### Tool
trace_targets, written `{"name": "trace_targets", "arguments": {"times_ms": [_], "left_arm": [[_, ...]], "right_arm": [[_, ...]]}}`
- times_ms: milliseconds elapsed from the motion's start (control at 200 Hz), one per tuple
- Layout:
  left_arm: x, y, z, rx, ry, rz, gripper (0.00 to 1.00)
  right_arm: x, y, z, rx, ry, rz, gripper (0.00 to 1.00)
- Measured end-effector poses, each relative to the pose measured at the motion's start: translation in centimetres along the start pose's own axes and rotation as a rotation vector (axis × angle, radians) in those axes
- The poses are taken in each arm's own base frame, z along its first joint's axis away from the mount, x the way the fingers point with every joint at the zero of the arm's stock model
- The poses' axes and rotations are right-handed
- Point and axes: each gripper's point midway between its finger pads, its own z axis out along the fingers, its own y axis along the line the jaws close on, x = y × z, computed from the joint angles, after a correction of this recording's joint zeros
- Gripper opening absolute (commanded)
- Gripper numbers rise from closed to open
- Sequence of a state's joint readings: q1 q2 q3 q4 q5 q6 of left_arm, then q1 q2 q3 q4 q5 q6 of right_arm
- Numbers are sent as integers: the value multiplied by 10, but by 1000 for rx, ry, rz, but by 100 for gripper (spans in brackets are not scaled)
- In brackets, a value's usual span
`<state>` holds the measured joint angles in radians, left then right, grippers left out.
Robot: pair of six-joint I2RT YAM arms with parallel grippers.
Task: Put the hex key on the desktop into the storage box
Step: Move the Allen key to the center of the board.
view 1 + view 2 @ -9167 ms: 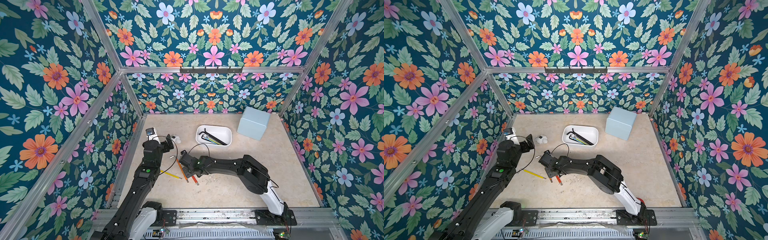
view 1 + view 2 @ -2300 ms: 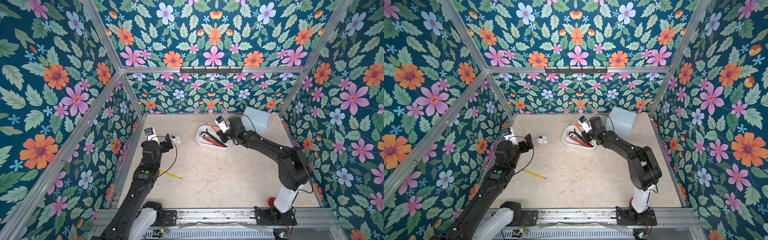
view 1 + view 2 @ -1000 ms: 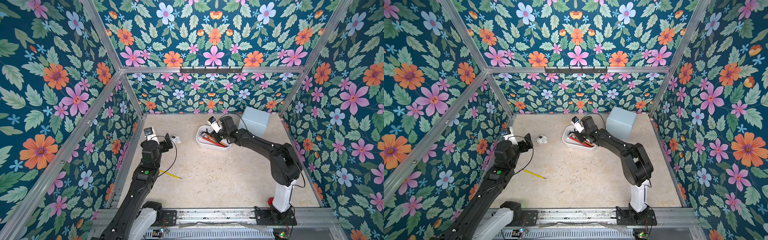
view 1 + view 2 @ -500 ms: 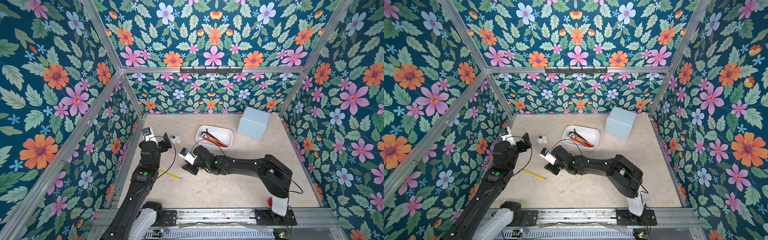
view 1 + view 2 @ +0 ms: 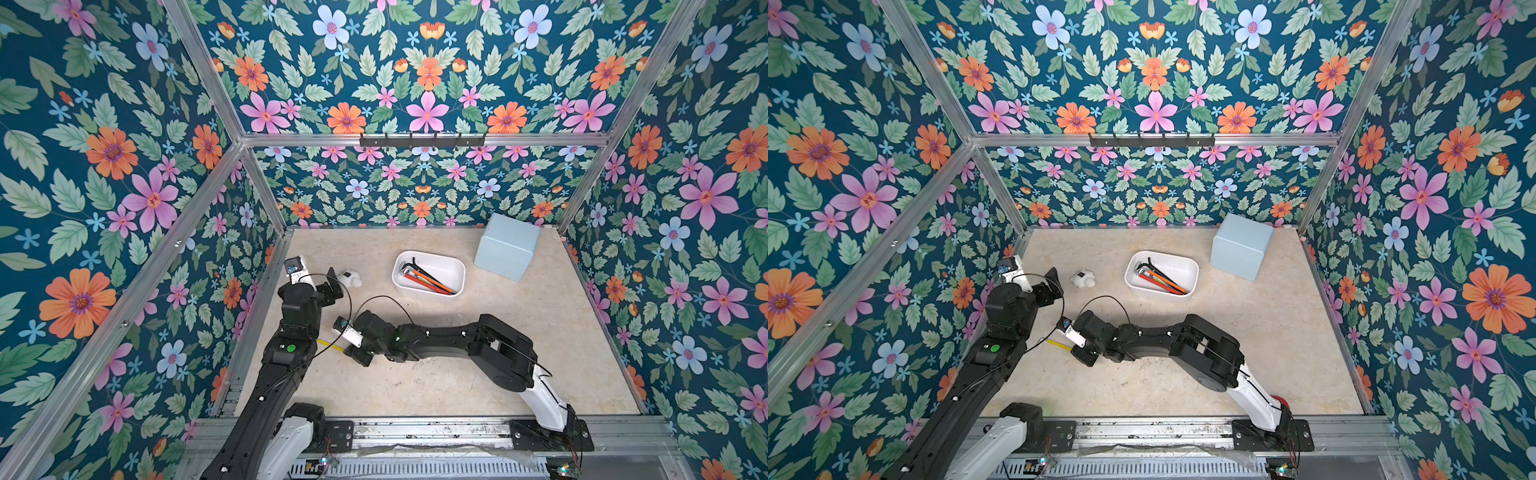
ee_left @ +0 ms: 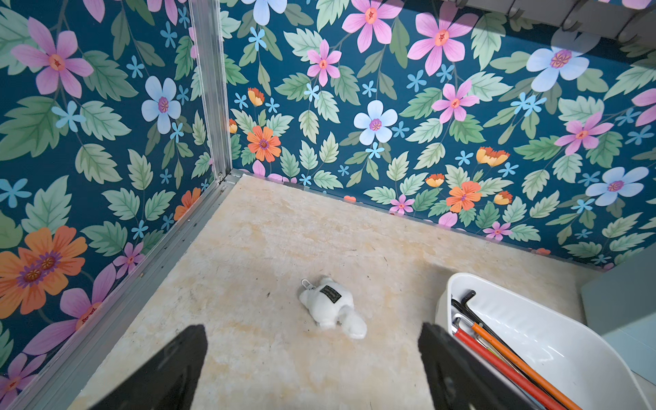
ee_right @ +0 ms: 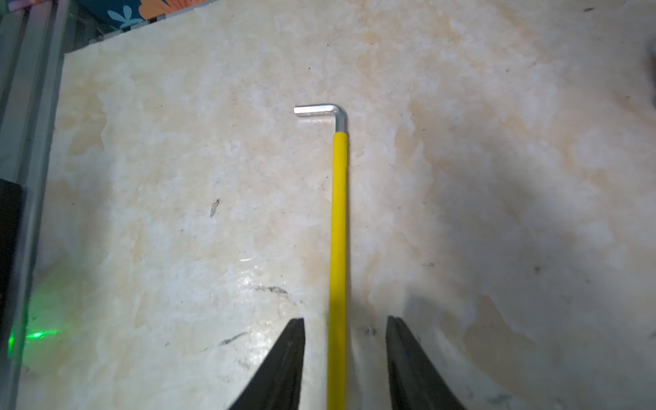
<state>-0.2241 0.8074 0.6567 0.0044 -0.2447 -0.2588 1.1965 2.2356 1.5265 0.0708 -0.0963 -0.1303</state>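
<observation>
Yellow hex key (image 7: pixel 337 248), one only, lies straddled by right claw (image 7: pixel 345 328).

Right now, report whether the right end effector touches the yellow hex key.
Apart. Right wrist view: the right end effector straddles the yellow hex key, bare desktop showing either side.

I'm counting one yellow hex key (image 7: pixel 337 230), one storage box (image 5: pixel 419 290), at least three boxed keys (image 5: pixel 428 277), one blue box (image 5: pixel 505 247), one plush toy (image 5: pixel 351 277).
</observation>
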Motion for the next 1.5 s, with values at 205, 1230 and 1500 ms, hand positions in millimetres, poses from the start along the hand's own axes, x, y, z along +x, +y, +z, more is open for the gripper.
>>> {"name": "trace_targets", "arguments": {"times_ms": [205,1230,1500], "left_arm": [[0,0,0,0,-2,-1,99],[-2,1,-2,-1,-10,-3,99],[-2,1,-2,0,-10,-3,99]], "right_arm": [[6,-1,12,28,39,-10,42],[66,-28,-45,228,166,61,0],[102,-46,-90,284,232,112,0]]}}
